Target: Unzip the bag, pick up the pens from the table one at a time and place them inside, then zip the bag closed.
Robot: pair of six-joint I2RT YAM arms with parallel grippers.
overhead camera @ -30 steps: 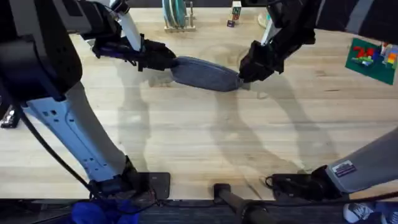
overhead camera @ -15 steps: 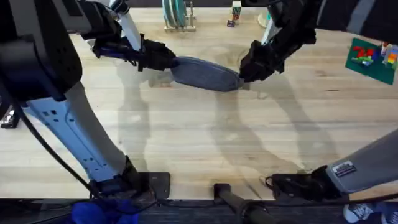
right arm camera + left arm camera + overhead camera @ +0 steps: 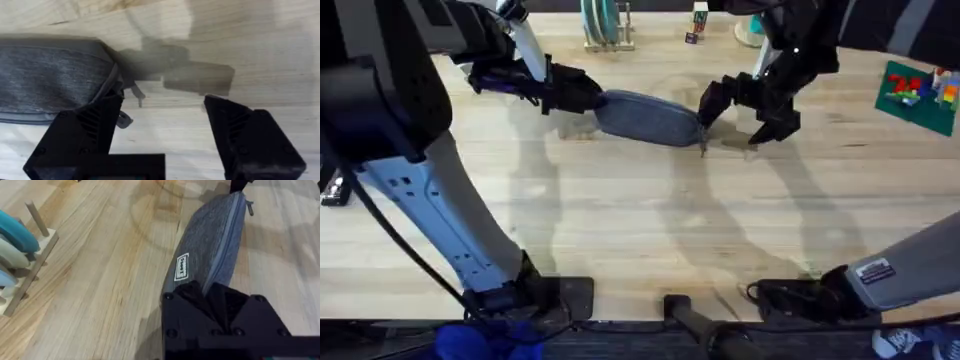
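since a second ago my right gripper (image 3: 744,113) has let go of the bag (image 3: 648,117) — fingers spread wide; my left gripper (image 3: 588,97) pinches its other end.

Right gripper (image 3: 748,112) gapes (left gripper (image 3: 588,97) clamped).

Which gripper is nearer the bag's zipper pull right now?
Right. The right gripper is open beside the zipper pull at the bag's end; the left gripper is shut on the bag's opposite end.
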